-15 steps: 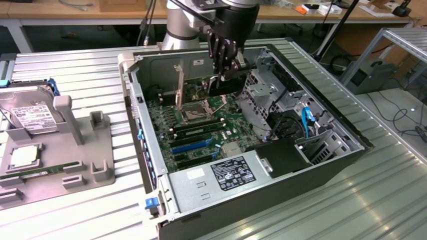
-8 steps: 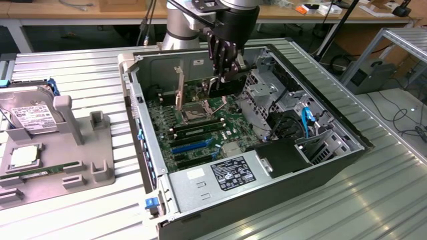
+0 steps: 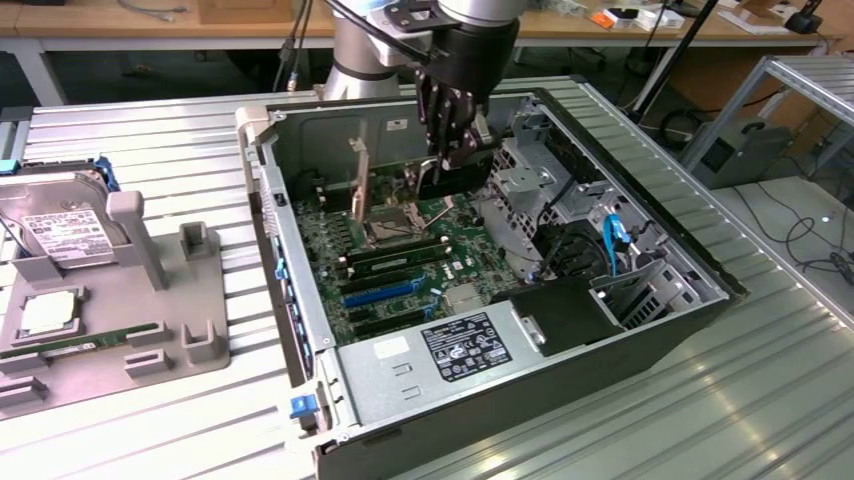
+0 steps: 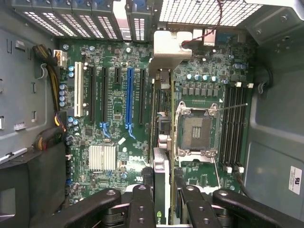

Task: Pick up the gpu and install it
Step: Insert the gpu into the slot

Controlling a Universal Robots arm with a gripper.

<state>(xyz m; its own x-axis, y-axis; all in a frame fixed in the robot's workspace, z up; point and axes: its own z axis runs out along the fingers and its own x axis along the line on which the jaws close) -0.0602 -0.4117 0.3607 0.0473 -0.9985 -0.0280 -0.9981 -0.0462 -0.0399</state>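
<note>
Ribbed metal tabletop [image 3: 747, 380] bears an open tower case [image 3: 441, 435]. We see our gripper [image 3: 450, 150] pinching the gpu [image 3: 451, 180] edge-on over the motherboard [image 3: 318, 238], toward the far end.

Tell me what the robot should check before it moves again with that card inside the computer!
1. gpu gripped by the gripper: ok.
2. Computer case open: ok.
3. Blue slot empty: ok.
4. gpu parallel to the slots: ok.
5. gpu seated in a slot: not ok, it hangs above the motherboard.
6. Which slot lies under it: cannot tell.
</note>
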